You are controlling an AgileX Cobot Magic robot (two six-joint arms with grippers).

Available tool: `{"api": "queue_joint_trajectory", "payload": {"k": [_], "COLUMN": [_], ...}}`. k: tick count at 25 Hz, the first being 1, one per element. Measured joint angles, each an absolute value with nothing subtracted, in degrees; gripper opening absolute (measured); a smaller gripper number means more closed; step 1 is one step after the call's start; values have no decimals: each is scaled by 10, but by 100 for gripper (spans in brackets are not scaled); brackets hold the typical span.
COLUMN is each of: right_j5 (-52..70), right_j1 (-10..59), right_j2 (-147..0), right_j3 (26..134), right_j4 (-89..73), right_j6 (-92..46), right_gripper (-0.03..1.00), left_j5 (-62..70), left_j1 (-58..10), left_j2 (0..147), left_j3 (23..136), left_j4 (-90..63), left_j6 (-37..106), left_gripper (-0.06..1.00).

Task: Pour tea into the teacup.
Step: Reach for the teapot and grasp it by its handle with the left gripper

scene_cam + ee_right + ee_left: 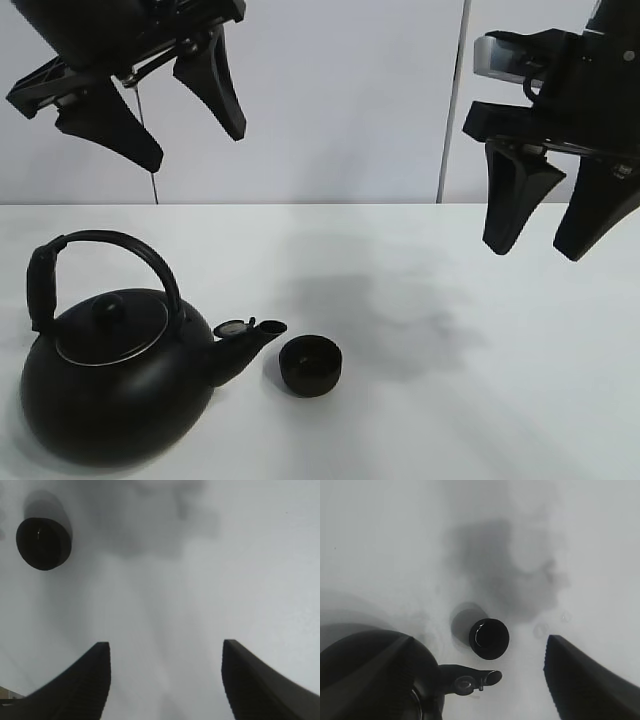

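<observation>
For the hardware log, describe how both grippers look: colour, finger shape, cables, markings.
Both the left gripper and the right gripper are matte black, each with two broad wedge-shaped fingers tapering to blunt tips. The right one carries a pale grey block on its housing. A thin dark cable hangs beside the left one. No markings or labels are readable.

Small matte black round teacup (309, 365), no handle, low and bowl-like. Stands upright, mouth up, on the white counter (450, 400). Sits near the front, a little left of the middle in the high view. Lies just beside the short spout tip of the big black round kettle (110, 400), close but not touching. Seen from above in both wrist views (489, 638) (43, 544): dark inside with a faint glint, contents not discernible. Casts a soft shadow to one side.
</observation>
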State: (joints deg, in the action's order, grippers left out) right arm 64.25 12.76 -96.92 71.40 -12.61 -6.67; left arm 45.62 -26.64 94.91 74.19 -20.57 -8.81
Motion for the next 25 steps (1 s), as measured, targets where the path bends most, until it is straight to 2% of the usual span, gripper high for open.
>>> {"api": "queue_joint_trajectory", "payload": {"k": [25], "right_j5": [645], "right_j1": [128], "right_j2": [-969], "right_j3": [714], "right_j4": [-126], "right_j6": [-67], "right_gripper": [44], "left_j5": [467], "left_j1": [-266], "left_j2": [949], "left_j3": [742], "left_j4": [-184], "left_j6": [-97], "left_gripper": [52]}}
